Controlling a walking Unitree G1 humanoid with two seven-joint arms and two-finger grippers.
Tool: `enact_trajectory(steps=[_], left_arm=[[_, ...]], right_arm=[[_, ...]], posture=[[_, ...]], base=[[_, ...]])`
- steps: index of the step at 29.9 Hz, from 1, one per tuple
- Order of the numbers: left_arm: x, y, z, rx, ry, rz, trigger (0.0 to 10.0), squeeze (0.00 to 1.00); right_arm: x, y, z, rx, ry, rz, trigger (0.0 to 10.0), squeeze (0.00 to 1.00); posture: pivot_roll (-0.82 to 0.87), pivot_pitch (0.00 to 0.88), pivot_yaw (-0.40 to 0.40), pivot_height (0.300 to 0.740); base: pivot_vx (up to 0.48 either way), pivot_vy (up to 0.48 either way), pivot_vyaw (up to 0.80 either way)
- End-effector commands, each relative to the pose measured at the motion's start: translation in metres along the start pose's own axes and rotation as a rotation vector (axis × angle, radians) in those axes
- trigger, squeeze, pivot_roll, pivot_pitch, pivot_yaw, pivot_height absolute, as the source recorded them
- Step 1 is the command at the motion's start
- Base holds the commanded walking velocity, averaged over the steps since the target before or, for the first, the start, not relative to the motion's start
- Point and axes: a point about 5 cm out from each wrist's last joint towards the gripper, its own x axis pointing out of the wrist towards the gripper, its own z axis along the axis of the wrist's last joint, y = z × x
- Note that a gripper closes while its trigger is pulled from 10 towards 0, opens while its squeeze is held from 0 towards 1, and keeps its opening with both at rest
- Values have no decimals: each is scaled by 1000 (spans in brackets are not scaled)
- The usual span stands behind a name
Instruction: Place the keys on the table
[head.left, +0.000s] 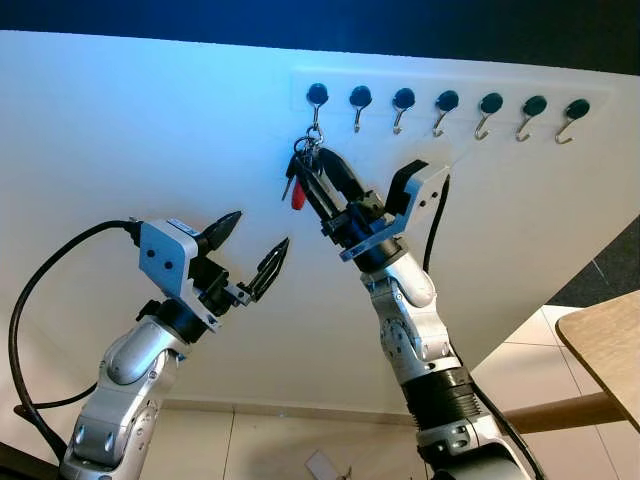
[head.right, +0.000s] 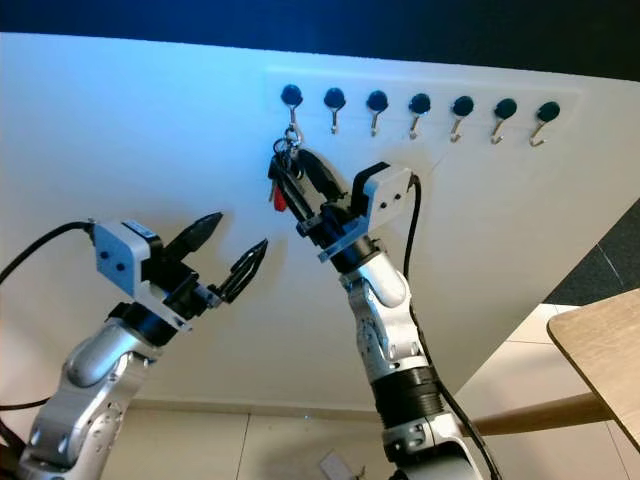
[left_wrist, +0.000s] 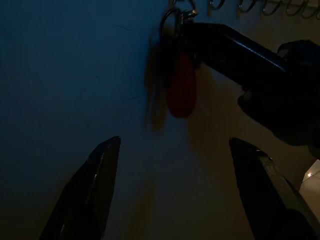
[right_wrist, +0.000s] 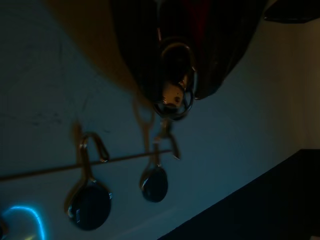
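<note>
The keys (head.left: 305, 172) hang from the leftmost hook (head.left: 315, 105) of a row of dark-knobbed metal hooks on the white wall (head.left: 120, 130), a bunch of thin metal blades and rings with one red plastic fob. Our right gripper (head.left: 322, 182) is raised to them and its long black fingers are parted on either side of the bunch, not yet closed on it, just below the ring that loops over the hook. To do this step well, we judge that we should lift the bunch up and slightly away from the wall so the ring clears the hook's curled tip, rather than pull straight down; the ring is small and smooth and could snag or slip. Our left gripper (head.left: 253, 250) hovers lower and to the left, near the wall, its pointed fingers spread apart and holding nothing. The wooden tabletop (head.left: 610, 345), pale and matte with a rounded edge, lies low on the right, well apart from the keys, above a tiled floor (head.left: 270, 445).
</note>
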Motion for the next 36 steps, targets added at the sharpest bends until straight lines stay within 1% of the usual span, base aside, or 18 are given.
enact_trajectory(steps=[1,14,17,21,22,23,27,29,36], left_arm=[[-2,0,1,6,10,-3,10000,0],[0,0,4,21,3,-8,10000,0],[1,0,5,23,1,-12,10000,0],[1,0,5,24,1,-16,10000,0],[3,-1,6,31,-2,-18,10000,0],[3,0,7,33,-5,-15,10000,0],[5,0,7,36,-10,-12,10000,0],[7,0,7,37,-13,-12,10000,0],[9,2,9,40,-18,-11,10000,0]], right_arm=[[0,-1,4,-8,-21,-4,0,0],[7,1,14,-15,-58,7,0,0],[13,5,21,-8,-82,25,0,0],[15,6,24,-3,-92,32,0,0],[21,11,29,14,-111,55,0,0],[23,13,30,21,-117,67,0,0],[27,18,31,35,-122,89,0,0],[29,20,31,40,-119,94,0,0],[32,22,31,48,-107,90,0,0]], posture=[[49,113,-52,740],[51,111,-52,740],[50,113,-47,740],[52,114,-50,740],[48,114,-63,740],[47,115,-63,740],[48,109,-68,740],[46,120,-65,740],[44,130,-62,740]], base=[[0,0,0],[0,0,0],[0,0,0],[0,0,0],[0,0,0],[0,0,0],[0,0,0],[0,0,0],[0,0,0]])
